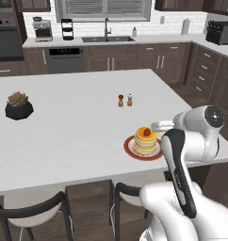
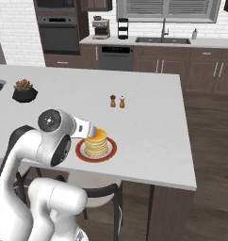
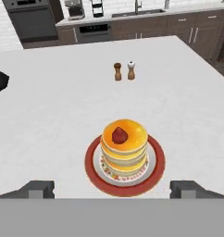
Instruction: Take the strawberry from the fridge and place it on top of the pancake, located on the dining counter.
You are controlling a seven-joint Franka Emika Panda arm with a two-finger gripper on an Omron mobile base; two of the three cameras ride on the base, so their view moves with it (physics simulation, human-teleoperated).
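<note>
Gaping wide, pincer empty; strawberry atop pancake.

A glossy white robot arm of rounded, bulbous shell segments is seen. A long black strip w/ faint light markings is set along the forearm link. Each joint is capped by a dark grey round disc w/ a small pale centre dot, one in the left base view, one in the right base view. A short pale grey tapered wrist section is joined to the white shell. Two small dark grey blocky finger tips of the gripper are visible in hand view.
</note>
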